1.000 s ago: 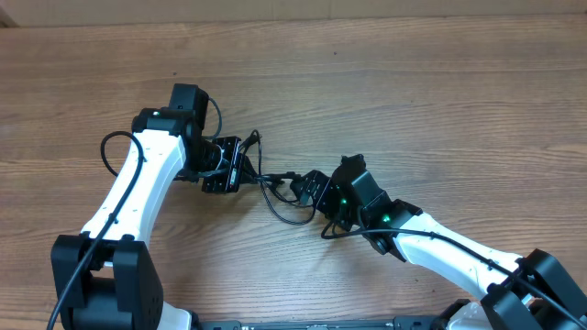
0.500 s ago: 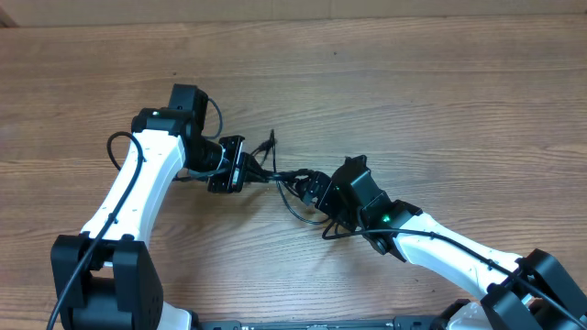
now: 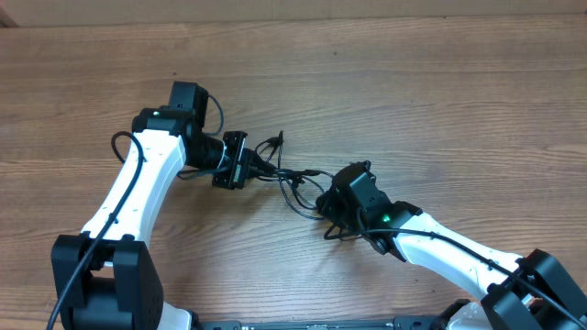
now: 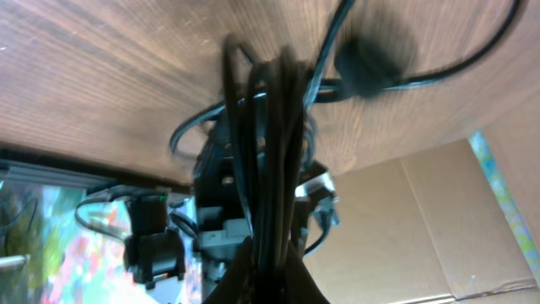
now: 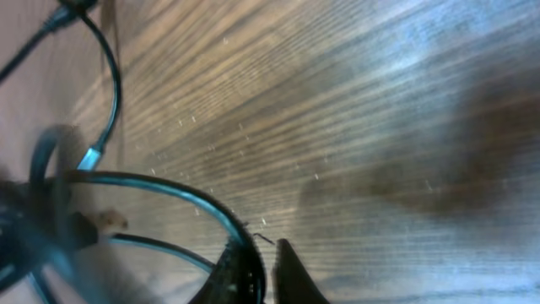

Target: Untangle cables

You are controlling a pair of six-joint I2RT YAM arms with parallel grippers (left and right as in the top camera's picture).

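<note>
Cables (image 3: pixel 286 176) stretch over the table (image 3: pixel 459 92) between my pincers: left pincer (image 3: pixel 242 161) clamped on the bundle, right pincer (image 5: pixel 268 249) closing on one loop (I think). Pulling apart hard may tighten the knot, or a strand slips out.

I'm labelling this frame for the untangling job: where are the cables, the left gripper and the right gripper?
cables (image 3: pixel 293 174), overhead, on the strand stretched between the two arms.
left gripper (image 3: pixel 246 163), overhead, midway between its fingertips.
right gripper (image 3: pixel 323 202), overhead, midway between its fingertips.
</note>
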